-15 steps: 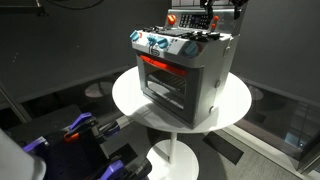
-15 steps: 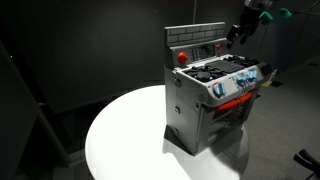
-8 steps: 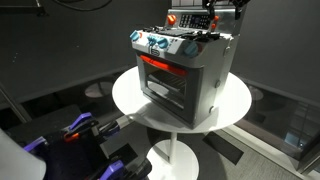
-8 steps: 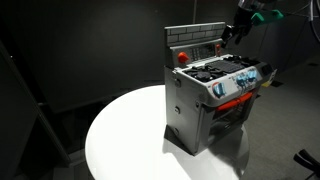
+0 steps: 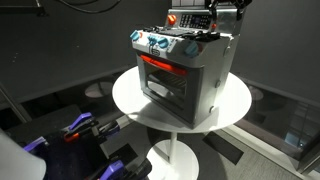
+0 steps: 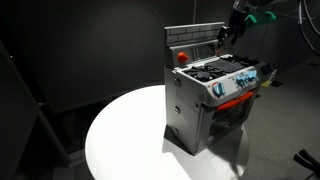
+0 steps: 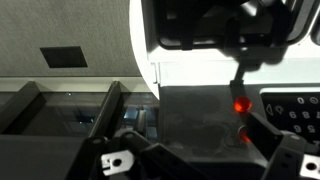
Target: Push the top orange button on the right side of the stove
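The grey toy stove (image 5: 185,75) stands on a round white table (image 5: 125,95), with its red-handled door facing front; it also shows in the other exterior view (image 6: 210,95). My gripper (image 5: 216,14) hovers at the right end of the dark raised back panel (image 6: 195,38) and shows there too (image 6: 228,32). In the wrist view the panel (image 7: 195,110) fills the middle. Two glowing orange buttons sit on its right side, the top one (image 7: 240,105) above the lower one (image 7: 244,134). My gripper (image 7: 198,145) is open and empty, just short of the panel.
Blue-and-white knobs (image 5: 155,44) line the stove's front top edge, and a red button (image 6: 181,56) sits at the panel's other end. The table edge (image 6: 100,130) drops to a dark floor. Purple and black equipment (image 5: 80,130) lies low beside the table.
My gripper has moved a little closer to the right end of the back panel. The stove has not moved.
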{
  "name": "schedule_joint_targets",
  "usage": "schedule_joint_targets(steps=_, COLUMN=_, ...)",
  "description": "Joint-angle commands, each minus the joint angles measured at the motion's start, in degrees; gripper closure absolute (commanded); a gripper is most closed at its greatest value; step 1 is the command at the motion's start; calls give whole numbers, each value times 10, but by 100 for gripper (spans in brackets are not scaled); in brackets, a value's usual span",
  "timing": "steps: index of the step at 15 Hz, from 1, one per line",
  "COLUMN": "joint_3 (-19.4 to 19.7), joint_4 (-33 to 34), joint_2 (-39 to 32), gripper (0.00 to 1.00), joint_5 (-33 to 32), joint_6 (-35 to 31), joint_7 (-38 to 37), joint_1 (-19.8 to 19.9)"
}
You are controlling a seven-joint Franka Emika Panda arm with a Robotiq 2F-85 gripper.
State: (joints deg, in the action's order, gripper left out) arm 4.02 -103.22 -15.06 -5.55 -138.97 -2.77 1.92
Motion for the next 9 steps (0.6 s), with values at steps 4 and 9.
schedule_joint_targets(steps=4, joint_3=-5, joint_4=16, joint_2=3, gripper=0, joint_5=7, joint_6=51, joint_7=1, joint_1=-2)
schedule_joint_targets(steps=9, joint_3=-17, joint_4=-19, joint_2=57, gripper=0, joint_5=17, joint_6=143, joint_7=49, joint_1=2)
